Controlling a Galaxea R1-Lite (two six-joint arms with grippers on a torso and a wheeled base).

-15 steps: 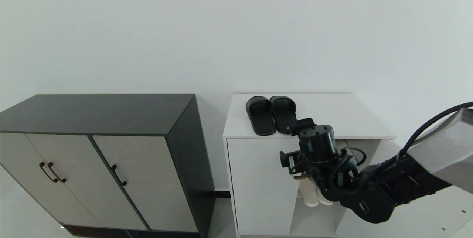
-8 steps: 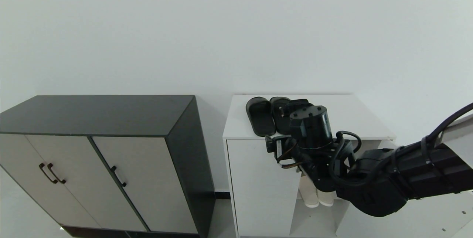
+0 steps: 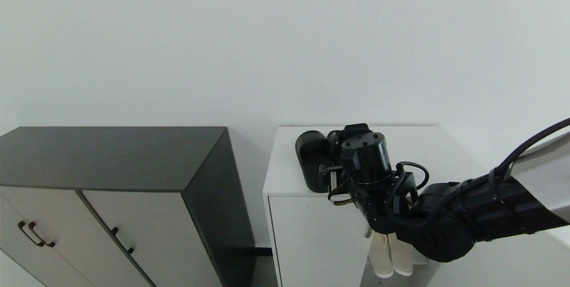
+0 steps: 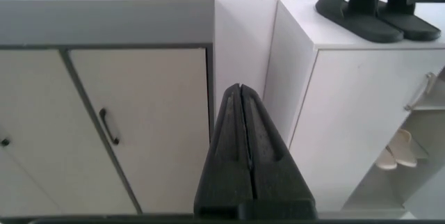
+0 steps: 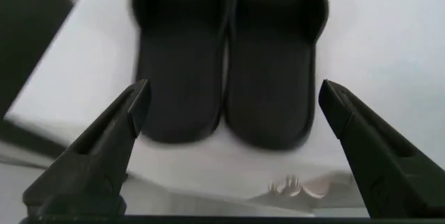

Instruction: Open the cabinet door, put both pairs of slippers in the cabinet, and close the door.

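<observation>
Right hand point(image 5: 233, 92) is spread wide and holds nothing, its two fingers either side of the black slippers point(image 5: 229, 57), just short of their near ends and not touching them as far as the right wrist view shows. Black slippers sit side by side, touching, on top of the white cabinet point(image 3: 311, 233), toward its left-hand half, open ends toward the robot. In the head view the right arm's wrist covers most of the right slipper, and the left one is in plain sight. White cabinet's right compartment is open, and the white slippers point(image 3: 392, 256) sit together inside it on a low shelf, partly hidden by the arm. Left hand point(image 4: 241, 92) is pressed together and empty, held low and well back from the furniture, facing the gap between the two cabinets. Dark cabinet point(image 3: 111, 157) stands just left of the white one, its pale doors point(image 3: 133, 233) shut.
</observation>
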